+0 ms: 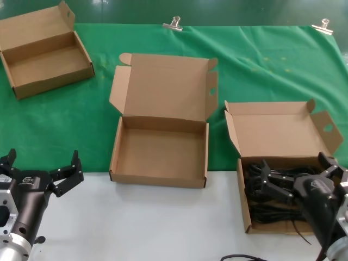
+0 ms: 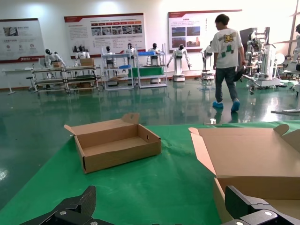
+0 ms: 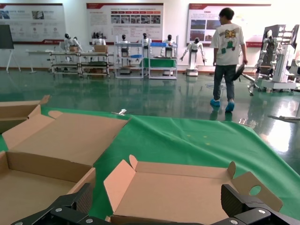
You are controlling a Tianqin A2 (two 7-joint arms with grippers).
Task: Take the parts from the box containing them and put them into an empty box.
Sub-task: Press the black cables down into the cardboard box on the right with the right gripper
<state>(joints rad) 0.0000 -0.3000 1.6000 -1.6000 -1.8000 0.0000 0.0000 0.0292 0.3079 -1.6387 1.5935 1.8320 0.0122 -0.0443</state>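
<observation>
Black power cords (image 1: 270, 204) lie tangled in the right cardboard box (image 1: 274, 133), whose lid has angled wing flaps, one with a round hole. My right gripper (image 1: 297, 169) is open and empty just above those cords; in the right wrist view (image 3: 157, 206) its fingers frame that box's lid (image 3: 183, 192). The largest box (image 1: 160, 155), with a tall lid and rounded ears, stands empty in the middle; it also shows in the right wrist view (image 3: 61, 140). My left gripper (image 1: 42, 163) is open and empty over the white table, left of the empty box.
A third, low-lidded empty box (image 1: 46, 51) sits at the far left on the green cloth (image 1: 261, 70); it shows in the left wrist view (image 2: 117, 143). White table surface (image 1: 163, 223) runs along the front. Two metal clips (image 1: 173, 24) hold the cloth's far edge.
</observation>
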